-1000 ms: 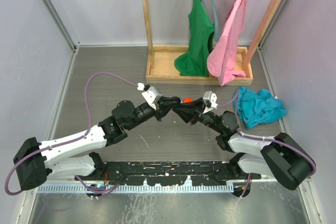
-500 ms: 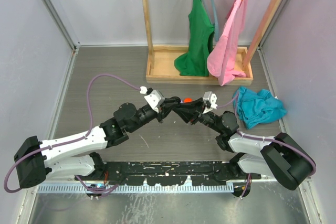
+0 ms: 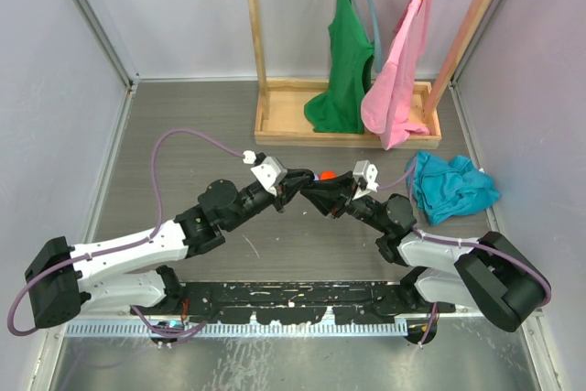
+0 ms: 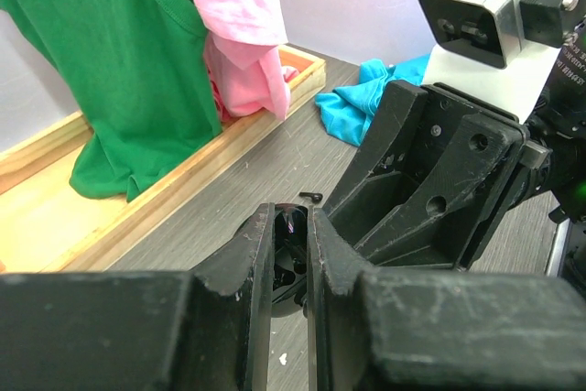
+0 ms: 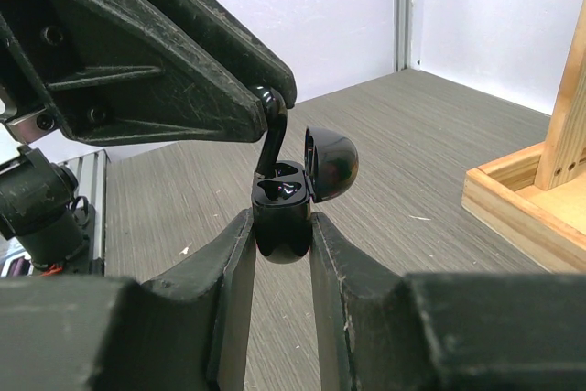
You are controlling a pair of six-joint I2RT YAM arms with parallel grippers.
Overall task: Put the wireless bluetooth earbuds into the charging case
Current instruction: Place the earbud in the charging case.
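Observation:
My right gripper (image 5: 280, 226) is shut on the black charging case (image 5: 279, 212) and holds it upright above the table, with its lid (image 5: 330, 164) hinged open. My left gripper (image 5: 271, 96) comes in from the lower left, shut on a black earbud (image 5: 269, 139). The earbud's lower end reaches into the case's left slot. In the left wrist view the left gripper (image 4: 291, 219) has its fingers close together, and the case (image 4: 291, 267) shows in the narrow gap. In the top view both grippers (image 3: 304, 190) meet tip to tip at mid-table. A small red thing (image 3: 325, 174) lies just behind them.
A tiny black piece (image 4: 311, 196) lies on the table beyond the left fingertips. A wooden rack tray (image 3: 275, 125) with a green shirt (image 3: 343, 61) and a pink shirt (image 3: 398, 80) stands at the back. A blue cloth (image 3: 450, 187) lies at the right.
The left wrist has shifted slightly right, closer to the right gripper. The right arm has hardly moved.

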